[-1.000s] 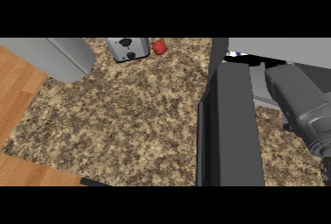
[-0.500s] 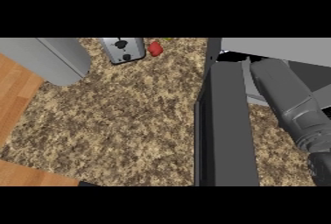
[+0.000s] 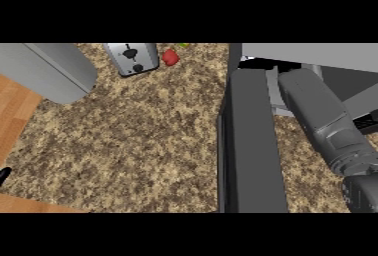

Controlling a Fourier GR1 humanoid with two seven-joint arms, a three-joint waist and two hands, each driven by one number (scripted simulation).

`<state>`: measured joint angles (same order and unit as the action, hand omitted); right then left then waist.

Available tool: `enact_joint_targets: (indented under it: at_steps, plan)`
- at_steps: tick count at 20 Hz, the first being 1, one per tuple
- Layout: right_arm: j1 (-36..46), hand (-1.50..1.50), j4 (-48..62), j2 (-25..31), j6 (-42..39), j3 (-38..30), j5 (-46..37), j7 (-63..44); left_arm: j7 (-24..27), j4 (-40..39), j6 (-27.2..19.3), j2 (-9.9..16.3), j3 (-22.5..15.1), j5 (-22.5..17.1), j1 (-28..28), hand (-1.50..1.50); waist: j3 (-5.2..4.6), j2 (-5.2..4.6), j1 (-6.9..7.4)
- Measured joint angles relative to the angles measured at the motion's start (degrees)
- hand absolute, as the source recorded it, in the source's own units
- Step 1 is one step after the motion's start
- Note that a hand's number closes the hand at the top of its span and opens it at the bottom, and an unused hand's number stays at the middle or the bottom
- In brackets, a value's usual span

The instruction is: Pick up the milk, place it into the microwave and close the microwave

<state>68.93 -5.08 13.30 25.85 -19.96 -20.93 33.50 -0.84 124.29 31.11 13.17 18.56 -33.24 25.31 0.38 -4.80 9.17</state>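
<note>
1. Right robot hand [image 3: 269, 63]: only a dark patch at the far end of the right forearm [image 3: 317, 117], tucked under the front edge of the microwave [image 3: 317, 50] at about 1 o'clock. Open, closed or gripping: cannot tell.
2. Forearm itself: grey, entering from the 4 o'clock corner and slanting up toward 12 o'clock, just right of the microwave door [image 3: 251, 150].
3. Milk: not made out with certainty. Just a small white fleck beside the dark patch at the microwave's mouth, so neither its pointing nor its long axis can be told.
4. Microwave door: open, a long dark grey slab with its long axis running from 12 to 6 o'clock, hinged end up by the microwave body, free end down at the lower edge.
5. Left robot hand [image 3: 4, 175]: no more than a black sliver at the 9 o'clock edge, low down; fingers open or curled, cannot tell.
6. Speckled brown tabletop [image 3: 133, 145]: spread left of the door.
7. Toaster [image 3: 133, 57]: at 11 o'clock on the tabletop, slots tilted slightly.
8. Red item [image 3: 170, 57]: just right of the toaster, near but apart.
9. Large grey block [image 3: 48, 70]: at the 10 o'clock corner.
10. Wooden floor [image 3: 13, 107]: below the block at the left edge.
</note>
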Motion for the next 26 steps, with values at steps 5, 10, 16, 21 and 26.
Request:
enact_joint_targets:
  at_steps: [5,10,16,21,26]
  plan:
    - [-1.04,-1.50,-0.07,0.11,-1.90,-0.81,0.71,0.99,0.43,-0.80,0.55,-1.54,-1.63,1.86,0.55,-1.50,-0.06,0.77,-1.09]
    - [-3.31,-1.50,-0.39,1.73,-6.56,-1.99,1.95,3.34,1.54,-1.03,1.70,-3.72,-4.56,5.17,1.02,-1.50,-0.12,1.62,-2.53]
    - [-6.57,-1.50,-0.38,2.42,-17.08,-4.04,4.47,7.06,2.79,-2.87,5.14,-5.44,-9.52,8.28,1.09,-1.50,-0.16,2.50,-4.32]
    - [-9.28,-1.50,-0.42,1.19,-26.79,-5.90,6.99,10.26,3.10,-6.49,8.94,-5.00,-13.17,11.11,0.01,-1.50,-0.22,3.14,-5.79]
    - [-13.48,-1.50,-0.69,-0.85,-34.59,-7.21,9.23,13.17,4.42,-9.26,10.33,-6.53,-16.86,17.36,-1.76,-1.50,-0.28,3.88,-7.17]
